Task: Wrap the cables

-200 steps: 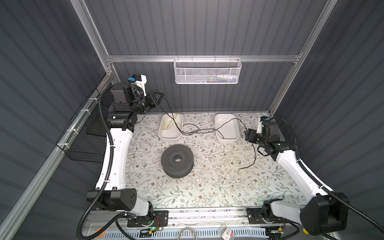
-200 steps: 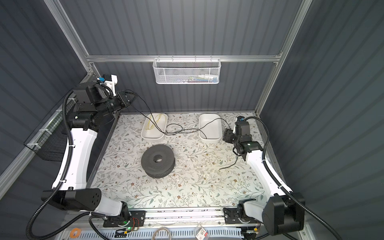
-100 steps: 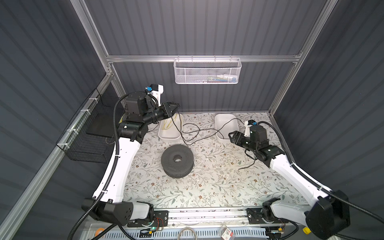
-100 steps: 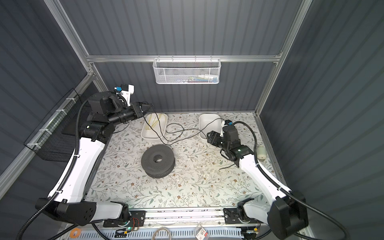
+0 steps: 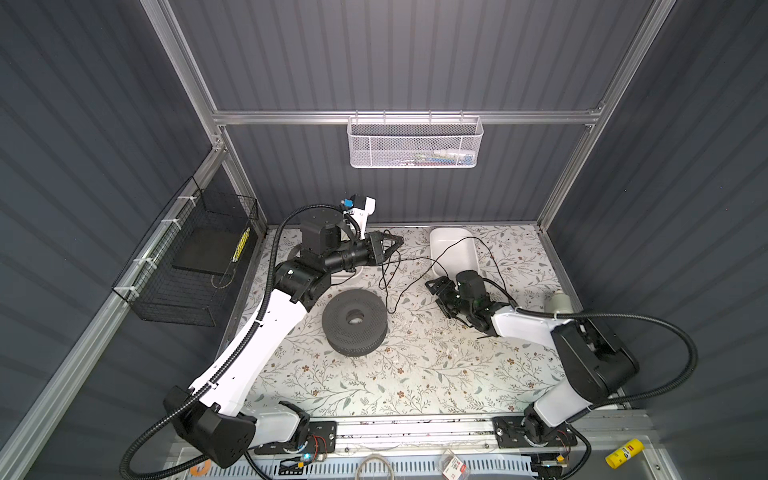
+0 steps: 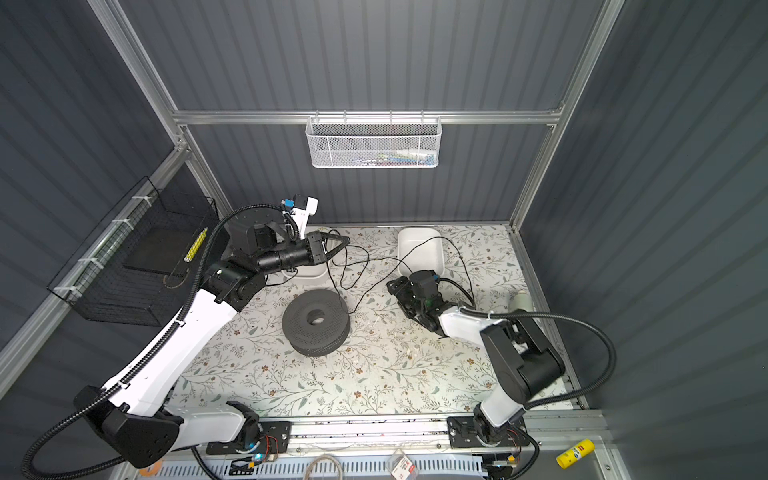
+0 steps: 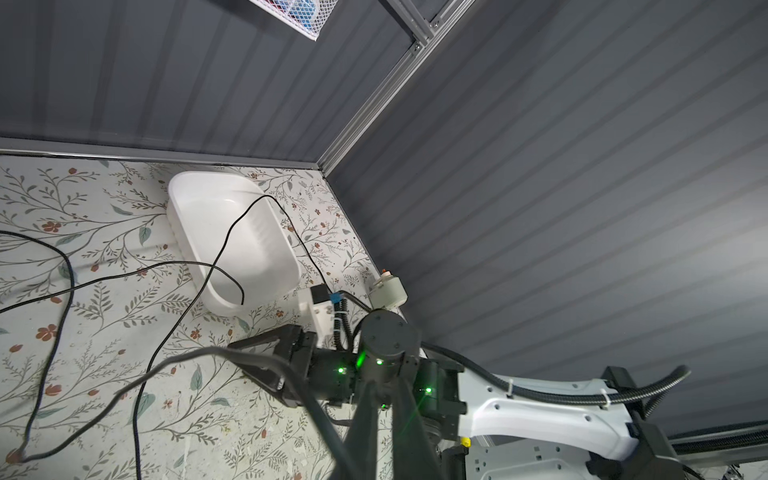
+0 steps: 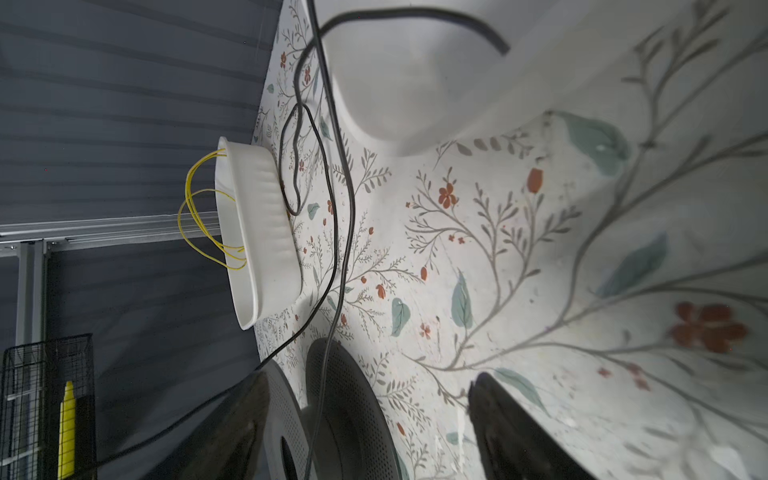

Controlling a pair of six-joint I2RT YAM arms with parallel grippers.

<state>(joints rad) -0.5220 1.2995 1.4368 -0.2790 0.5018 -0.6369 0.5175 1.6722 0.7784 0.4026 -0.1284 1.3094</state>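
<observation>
Left jaws: I see them clamped on the cables (image 7: 220, 249), upper centre in both top views | Right jaws: gaping, empty, low over the bench (image 5: 415, 374), right of centre

Your left gripper (image 5: 397, 241) pinches the cable (image 8: 415, 13) near the back edge, while your right gripper (image 5: 438, 296) gapes low near mid-surface.

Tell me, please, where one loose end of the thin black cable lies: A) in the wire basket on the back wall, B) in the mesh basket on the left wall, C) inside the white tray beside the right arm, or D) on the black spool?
C: in the left wrist view the black cable ends inside the white tray, clear of the spool.
</observation>
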